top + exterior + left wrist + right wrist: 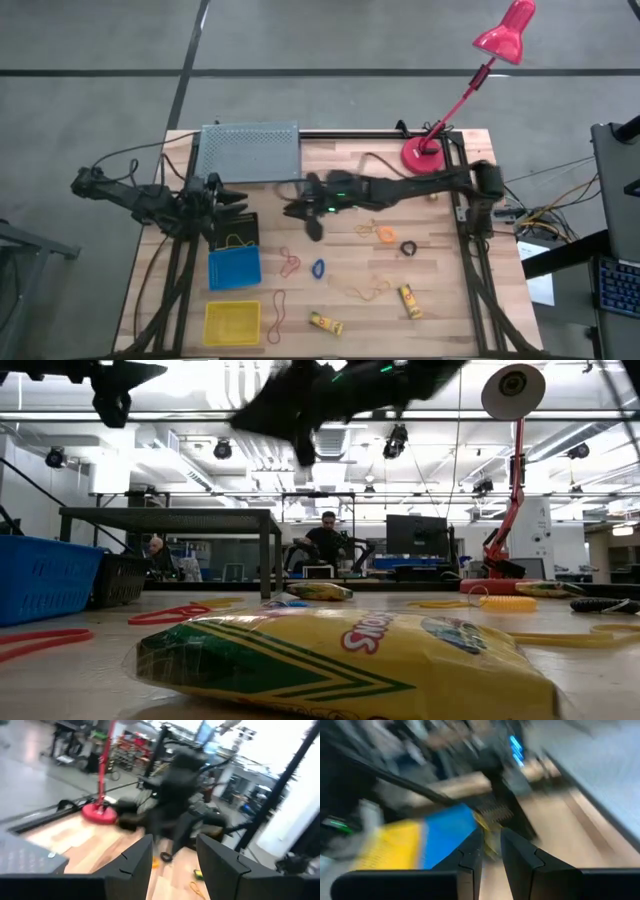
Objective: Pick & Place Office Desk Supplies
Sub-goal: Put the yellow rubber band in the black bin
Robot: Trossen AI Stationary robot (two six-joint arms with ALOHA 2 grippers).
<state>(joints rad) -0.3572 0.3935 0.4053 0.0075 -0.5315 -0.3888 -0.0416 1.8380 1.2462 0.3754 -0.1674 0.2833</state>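
- High view: a pale wooden table [440,300] stands on a grey floor with dark lines; a pink desk lamp [425,157] and a grey mesh tray [250,150] are set at its far edge.
- Black [247,222], blue [234,267] and yellow [232,322] bins are lined up at the left. Red rubber bands [288,263], a blue ring [318,268], a black ring [408,247] and two yellow tubes [409,301] are scattered to their right.
- The left gripper [225,200] is held released by the black bin. The right gripper [305,215] is stretched mid-table; its state cannot be told.
- Low view: a yellow wrapped pack [340,660] with green chevrons fills the foreground; its red lettering is partly readable. A lit workshop with a seated person [328,540] is seen behind.
- Left wrist view: the right arm is blurred.
- Right wrist view: only smeared blue and yellow bins can be made out.
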